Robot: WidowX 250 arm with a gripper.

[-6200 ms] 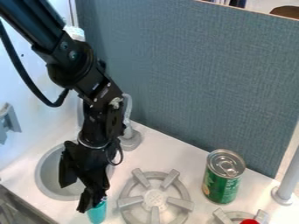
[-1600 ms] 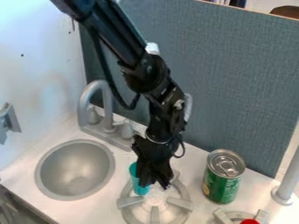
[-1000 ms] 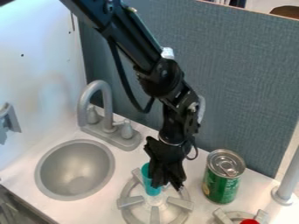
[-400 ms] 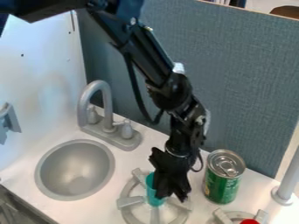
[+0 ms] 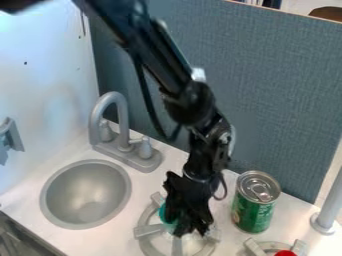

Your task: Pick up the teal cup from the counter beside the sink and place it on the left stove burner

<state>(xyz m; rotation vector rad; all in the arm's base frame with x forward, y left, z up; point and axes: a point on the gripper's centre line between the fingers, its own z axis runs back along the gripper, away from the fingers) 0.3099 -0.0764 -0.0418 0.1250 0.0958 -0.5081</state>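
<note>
Teal cup in hand, over lg burner

Hand [image 5: 191, 231] of the blk arm hangs low over the near part of the work area, fingers closed on a teal cup [image 5: 165, 215]. Cup is partly hidden behind the fingers, its L side showing, right above the gray burner [image 5: 148, 230]; can't tell if its base touches. Blk cable [image 5: 148, 97] loops alongside the arm.

Green can w/ silver top [image 5: 254, 212] stands upright on the white desk [image 5: 120, 240], just R of the burner, near the blue-gray panel [image 5: 274, 100]. Round gray sink [image 5: 85, 194] is set in the desk to the L, w/ gray faucet [image 5: 111, 100] behind it. 2nd burner [image 5: 255, 248] at the bottom R edge, w/ a red pc [image 5: 285, 253] by it. Gray post [image 5: 332, 200] stands at far R. White wall [image 5: 53, 60] on the L carries a gray fitting [image 5: 10, 136].
</note>
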